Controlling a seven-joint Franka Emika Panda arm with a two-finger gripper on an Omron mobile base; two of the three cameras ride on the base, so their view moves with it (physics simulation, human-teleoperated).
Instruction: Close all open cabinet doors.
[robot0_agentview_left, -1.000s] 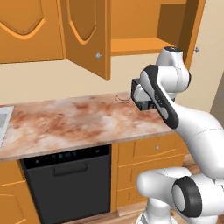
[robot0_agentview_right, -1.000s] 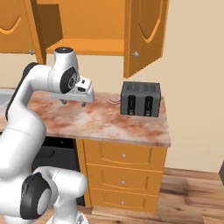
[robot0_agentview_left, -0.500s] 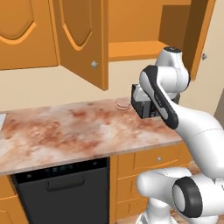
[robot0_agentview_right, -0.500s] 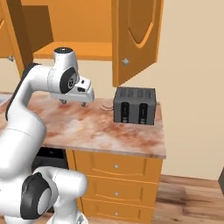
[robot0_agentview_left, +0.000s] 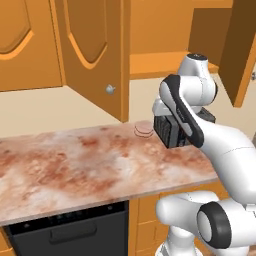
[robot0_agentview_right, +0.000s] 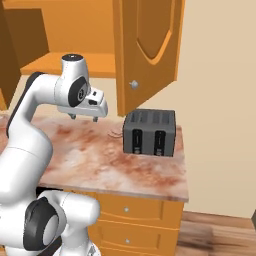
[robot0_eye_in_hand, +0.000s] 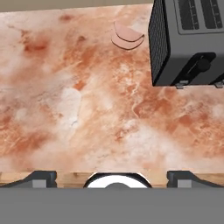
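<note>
**Hand view: claw spread wide, two wall-cabinet doors hanging open**

Hand view puts your two finger tips (robot0_eye_in_hand: 43, 177) far apart at the bottom edge with nothing between them, so your gripper (robot0_agentview_right: 84, 117) is released and empty. It points straight down at the marbled countertop (robot0_eye_in_hand: 87, 109), hovering above it rather than touching.

Just past the fingers you see a black toaster (robot0_eye_in_hand: 192, 39) on the counter, and beside its corner a small stack of pinkish round slices (robot0_eye_in_hand: 127, 36); what they are you cannot tell. Neither matters to the job, but both sit under the arm's path.

Look higher and farther. In the left base view the left cabinet door (robot0_agentview_left: 92, 55) swings out toward you over the counter, its silver knob (robot0_agentview_left: 110, 89) at the lower edge. In the right base view the right cabinet door (robot0_agentview_right: 147, 47) stands open above the toaster, with its knob (robot0_agentview_right: 133, 84) facing the arm. Between them the cabinet shelf (robot0_agentview_right: 65, 65) lies exposed.

You are at the approach step, by my reading: neither door is touched yet. Next you need to lift the hand off counter level to door height, get behind one door's free edge or flat against its face, and push it toward the cabinet. The right door looks nearer to the hand. Mind the toaster as you rise.
</note>
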